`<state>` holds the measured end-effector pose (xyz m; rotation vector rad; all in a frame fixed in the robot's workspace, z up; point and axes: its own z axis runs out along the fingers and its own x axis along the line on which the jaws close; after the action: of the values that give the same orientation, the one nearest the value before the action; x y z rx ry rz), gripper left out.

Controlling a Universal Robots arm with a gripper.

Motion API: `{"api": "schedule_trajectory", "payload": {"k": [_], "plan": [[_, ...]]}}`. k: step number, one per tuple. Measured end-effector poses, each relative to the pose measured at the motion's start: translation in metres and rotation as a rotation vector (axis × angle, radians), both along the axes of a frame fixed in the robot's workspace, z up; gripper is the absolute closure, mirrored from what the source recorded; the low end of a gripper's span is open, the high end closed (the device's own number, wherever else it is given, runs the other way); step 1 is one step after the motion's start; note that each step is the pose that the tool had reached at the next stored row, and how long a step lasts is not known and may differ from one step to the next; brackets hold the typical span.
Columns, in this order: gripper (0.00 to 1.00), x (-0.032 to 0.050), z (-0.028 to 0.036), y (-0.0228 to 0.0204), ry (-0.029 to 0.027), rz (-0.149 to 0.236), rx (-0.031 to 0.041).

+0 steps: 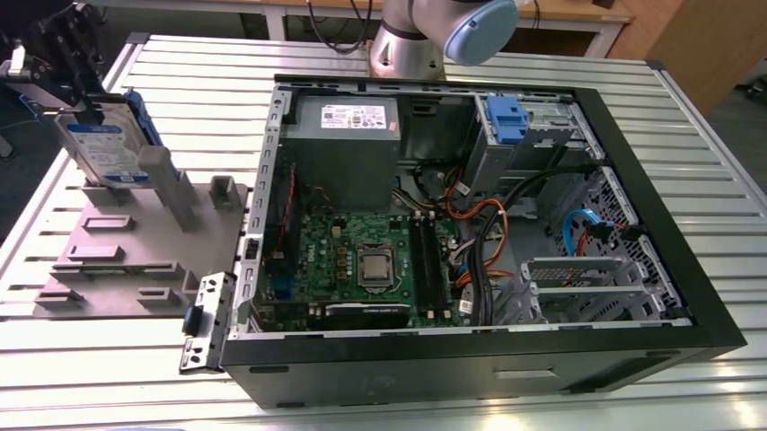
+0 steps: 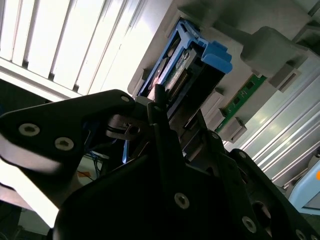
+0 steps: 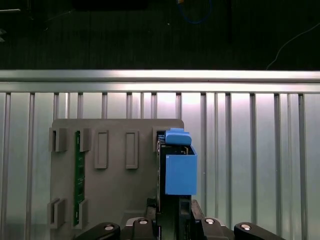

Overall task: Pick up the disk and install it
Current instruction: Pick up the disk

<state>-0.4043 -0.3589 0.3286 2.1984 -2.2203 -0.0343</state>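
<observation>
Standing on edge at the exterior view's left: disk (image 1: 102, 144), set in the far corner of a grey fixture plate (image 1: 120, 242), well apart from the open computer case (image 1: 707, 305). Silver face with white-and-blue label turned toward the camera in the exterior view, bright blue carrier framing it. Short grey post of the fixture just in front of the disk's lower corner.

In the first wrist view, gripper (image 3: 170, 207) directly over the disk (image 3: 180, 172), which is seen edge-on, with the blue carrier tab at its far end. Disk's near end lies between the gripper's two sides. Clamped or merely flanking: cannot tell. Same close straddle in the second wrist view, with the disk (image 2: 175, 70) running away from the black gripper body.

Green circuit board (image 3: 77, 175) upright in another slot of the fixture plate (image 3: 117, 190), well apart from the disk.

Inside the case: power supply (image 1: 341, 135) at the far side, motherboard (image 1: 359, 260) on the floor, drive bay with blue latch (image 1: 504, 117) at the far corner on the exterior view's right. Slatted metal table (image 1: 180, 54) under both fixture and case. Arm base (image 1: 408, 45) on the table behind the case
</observation>
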Motion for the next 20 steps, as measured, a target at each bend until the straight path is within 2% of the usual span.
{"api": "schedule_trajectory", "payload": {"k": [11, 13, 16, 20], "plan": [[0.65, 0.0, 0.0005, 0.0, 0.0003, 0.0, -0.0002], [0.65, 0.0, 0.0022, 0.0, 0.0008, 0.0, -0.0004], [0.65, 0.0, 0.0071, 0.0, 0.0003, 0.0, -0.0002], [0.65, 0.0, 0.0185, 0.0, 0.0002, 0.0, -0.0001]]}}
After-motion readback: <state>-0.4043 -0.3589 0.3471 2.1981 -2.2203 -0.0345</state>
